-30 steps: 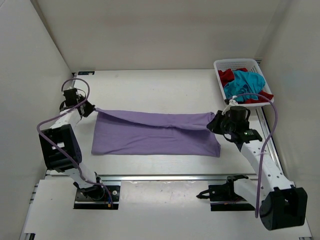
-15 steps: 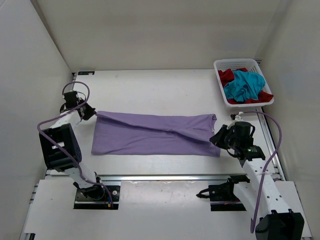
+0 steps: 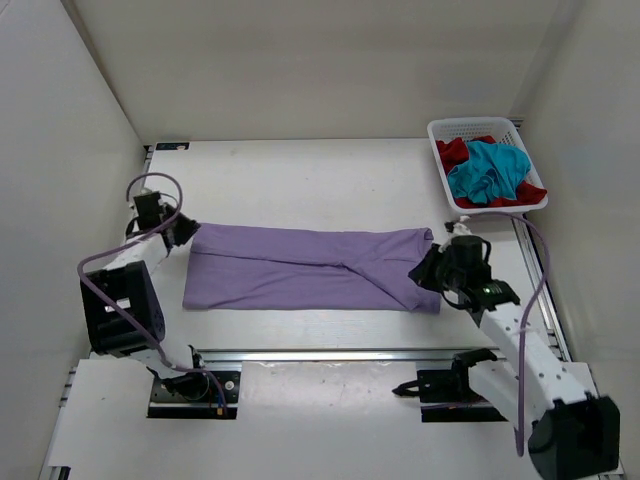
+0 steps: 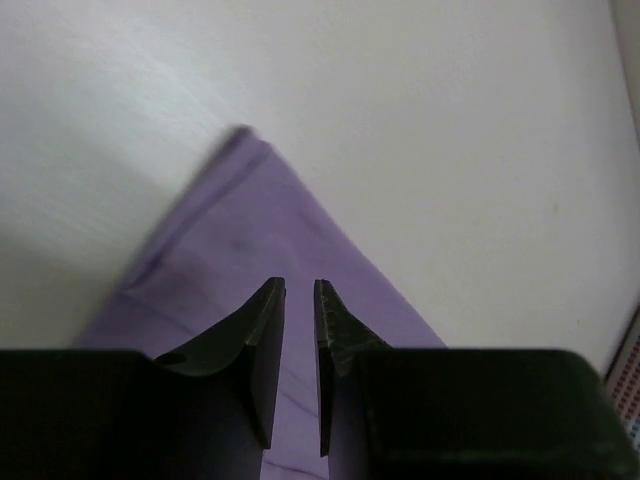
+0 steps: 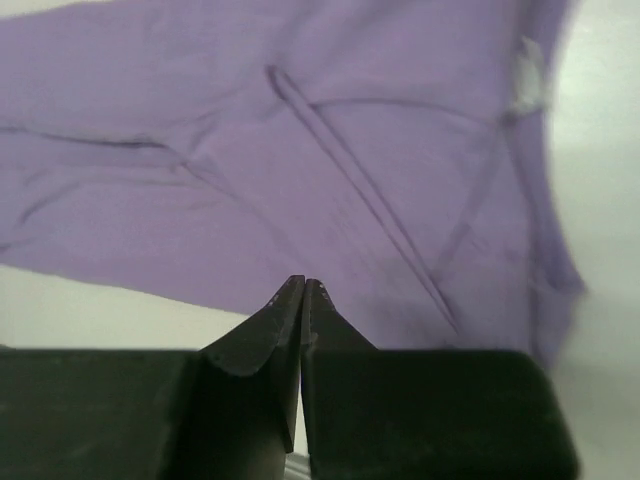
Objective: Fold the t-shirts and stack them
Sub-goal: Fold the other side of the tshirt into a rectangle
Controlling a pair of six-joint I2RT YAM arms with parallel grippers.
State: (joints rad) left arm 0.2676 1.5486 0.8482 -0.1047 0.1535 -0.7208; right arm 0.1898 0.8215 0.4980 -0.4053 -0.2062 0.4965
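while it lies spread flat across the middle of the white counter [image 3: 320,180], the lavender t-shirt [image 3: 300,268] forms a long, roughly rectangular band of soft matte cloth, folded over on itself. shallow diagonal creases and a raised seam run toward its right end, where a small white label [image 5: 527,75] shows. the left jaws sit at the shirt's far left corner, parted by a narrow slit with nothing between them; the pointed purple corner lies on the counter just beyond their tips. the right jaws hang over the shirt's right end, pressed tip to tip, and no cloth shows pinched between them. well apart from all this, the teal t-shirt [image 3: 490,170] lies crumpled on top of the deep red t-shirt [image 3: 455,152] inside a white lattice plastic basket [image 3: 470,125] in the far right corner. the counter is smooth, pale and faintly grained. plain off-white walls [image 3: 330,70] close it in at the back and both sides, and a silver metal rail [image 3: 330,353] runs along its near edge.
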